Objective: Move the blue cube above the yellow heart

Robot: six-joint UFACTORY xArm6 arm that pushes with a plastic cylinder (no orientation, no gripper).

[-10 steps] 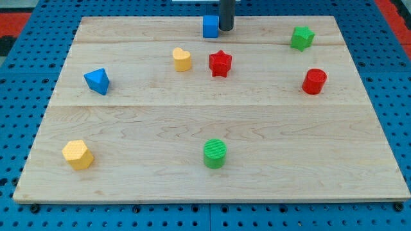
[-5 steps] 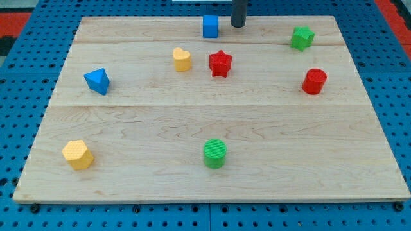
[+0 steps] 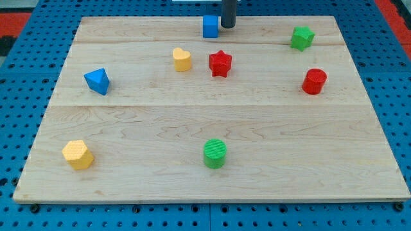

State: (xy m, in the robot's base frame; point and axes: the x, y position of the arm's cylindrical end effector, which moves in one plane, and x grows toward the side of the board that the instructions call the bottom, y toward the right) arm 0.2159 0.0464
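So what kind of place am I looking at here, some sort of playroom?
More likely a robot test bench: a wooden board on blue pegboard, scattered toy blocks such as the blue cube and yellow heart, and my tip just right of the cube.

The blue cube sits near the wooden board's top edge. My tip stands just to the view's right of the cube, close beside it; contact cannot be told. Below the cube and to its left lies the yellow heart. Below the cube and slightly right is the red star, beside the heart.
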